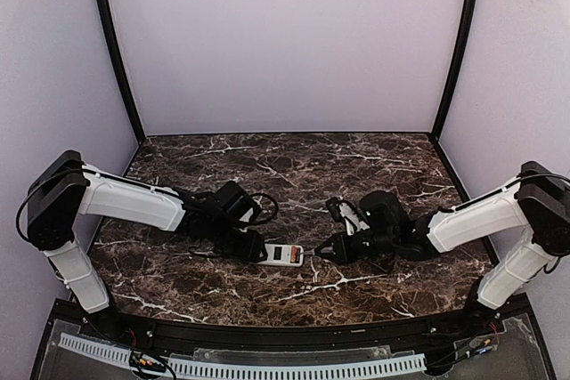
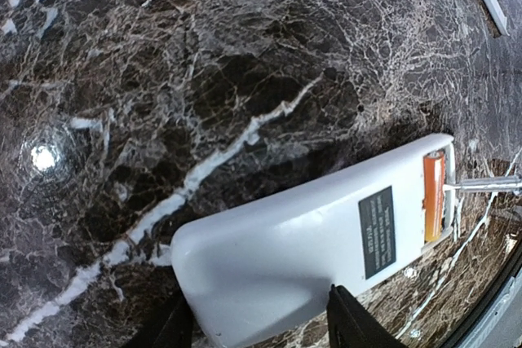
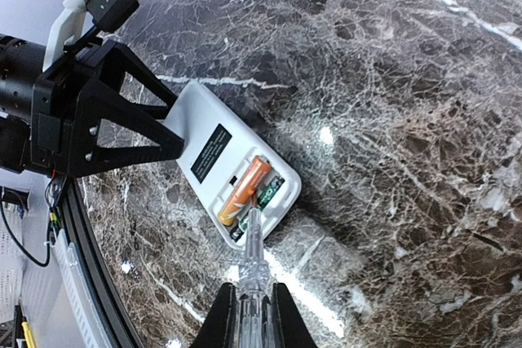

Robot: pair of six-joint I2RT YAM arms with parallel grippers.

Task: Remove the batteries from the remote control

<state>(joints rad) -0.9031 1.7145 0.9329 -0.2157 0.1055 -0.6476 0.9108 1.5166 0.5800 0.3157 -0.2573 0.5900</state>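
Note:
The white remote control [image 3: 204,143] lies back-up on the marble, its battery bay open at the end facing the right arm. An orange battery [image 3: 245,189] and a green-wrapped battery [image 3: 269,193] sit side by side in the bay. My right gripper [image 3: 253,307] is shut on a clear-handled tool [image 3: 251,262], whose tip pokes between the two batteries. My left gripper [image 2: 261,319] has one black finger [image 2: 355,323] on each side of the remote control [image 2: 310,242] at its other end and is closing on it. From above, the remote control [image 1: 283,254] lies between both grippers.
A small flat white cover plate [image 2: 495,4] lies on the marble beyond the remote. The table's black front rail [image 3: 90,283] runs close to the remote's near side. Light walls close in the back and sides.

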